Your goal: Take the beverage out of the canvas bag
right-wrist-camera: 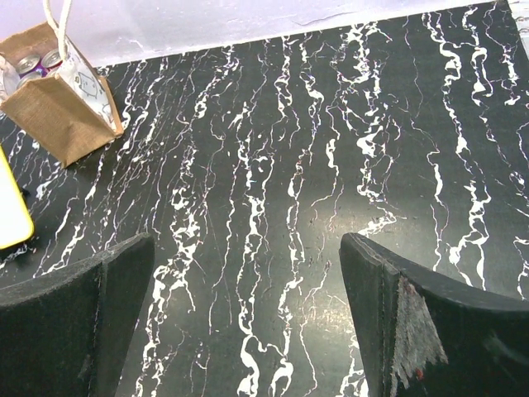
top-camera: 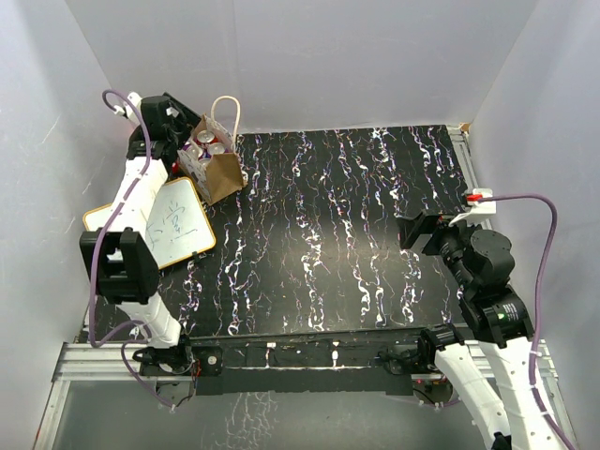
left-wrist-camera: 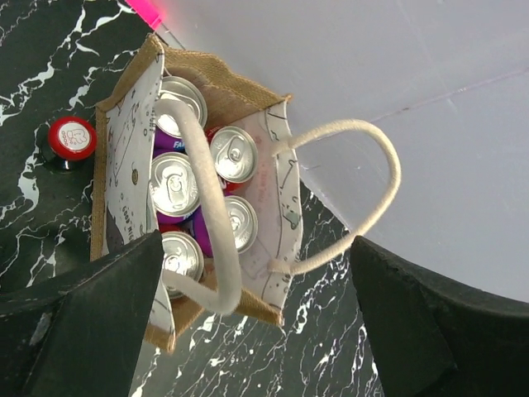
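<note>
Tabletop | canvas bag far-left corner, apparently beside wall | left gripper spread above it | right gripper spread, well apart

A: Where's the canvas bag?
B: Upright in the far left corner of the surface, with cans standing inside it.
A: And around it?
B: A capped bottle sits just beside it on the left. The whiteboard lies nearer, along the left edge. The left hand hangs over the bag, and the right hand is well apart, on the right.

Top camera overhead; left wrist close above canvas bag, right wrist far.
</note>
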Controlling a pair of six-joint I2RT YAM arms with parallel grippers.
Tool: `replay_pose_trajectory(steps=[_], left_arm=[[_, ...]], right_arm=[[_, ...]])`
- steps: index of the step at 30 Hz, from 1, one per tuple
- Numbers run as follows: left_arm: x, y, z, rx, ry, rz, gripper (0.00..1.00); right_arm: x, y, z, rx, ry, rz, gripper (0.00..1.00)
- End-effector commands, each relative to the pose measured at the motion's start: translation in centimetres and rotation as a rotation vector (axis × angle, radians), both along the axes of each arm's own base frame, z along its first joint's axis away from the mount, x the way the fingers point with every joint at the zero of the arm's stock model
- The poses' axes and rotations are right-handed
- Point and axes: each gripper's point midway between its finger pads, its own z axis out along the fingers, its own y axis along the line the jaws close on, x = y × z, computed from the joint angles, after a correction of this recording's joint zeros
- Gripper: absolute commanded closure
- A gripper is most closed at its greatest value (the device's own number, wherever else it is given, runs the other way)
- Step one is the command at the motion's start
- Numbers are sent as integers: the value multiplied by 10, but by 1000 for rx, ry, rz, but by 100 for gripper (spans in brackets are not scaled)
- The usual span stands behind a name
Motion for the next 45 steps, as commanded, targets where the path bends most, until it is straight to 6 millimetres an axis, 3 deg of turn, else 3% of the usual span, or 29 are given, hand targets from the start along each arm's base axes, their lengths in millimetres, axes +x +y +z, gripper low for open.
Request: replay_pose_trajectory(steps=[1,12,26,33,42,45], left_arm=[[9,9,12,-64,6,56,10],[27,-23,0,-149,-11,-136,38],[26,-68,13,-235,-83,-401,73],[22,-91,26,-279,-109,-526,84],[11,-147,25,-295,-103,-691,87],[6,-176,19,-303,-86,-756,88]], right_arm=[[3,-1,19,2,-86,-4,2],[3,-1,20,1,-91,-3,2],[4,-2,17,-2,-81,-10,2],[5,-2,16,-3,-82,-10,2],[7,-1,13,-6,-71,-6,2],[7,-1,13,-5,-70,-4,2]])
